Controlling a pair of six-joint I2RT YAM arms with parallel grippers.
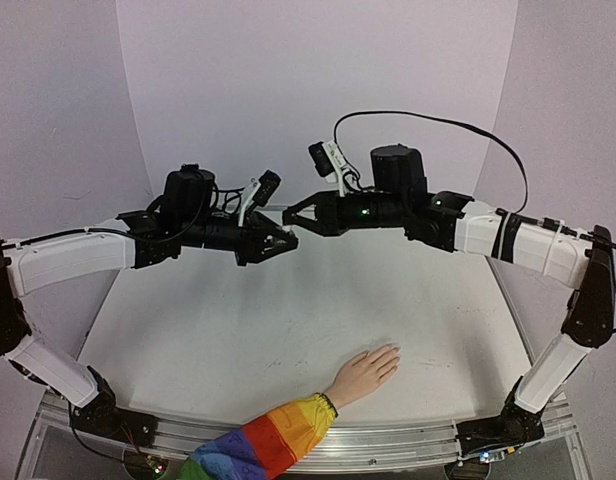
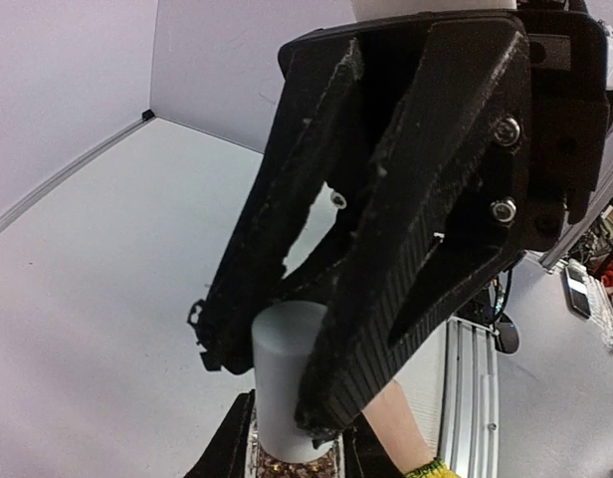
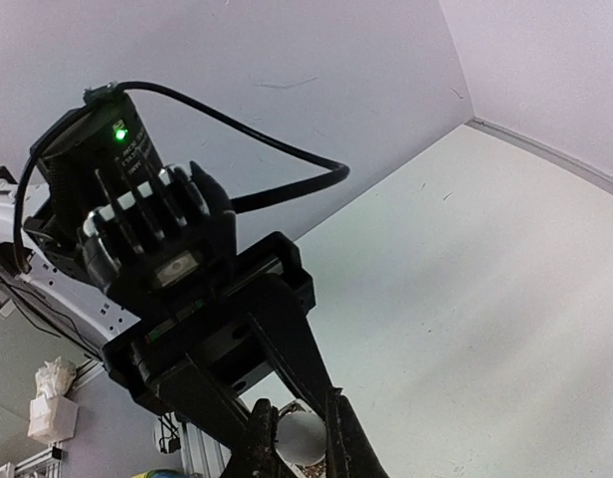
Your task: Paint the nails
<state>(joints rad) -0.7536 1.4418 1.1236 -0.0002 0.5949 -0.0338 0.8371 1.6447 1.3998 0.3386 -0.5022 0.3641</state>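
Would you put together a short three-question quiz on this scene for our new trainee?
1. True or false: the right gripper is touching the hand that lies on the table.
2. What is the left gripper clamped on? A) a whitish cylinder; B) a red sponge; C) nothing.
3. Fill in: the sleeve behind the wrist is ___-striped.

Key: 1 false, it is raised well away from the hand; 2 A; 3 rainbow.
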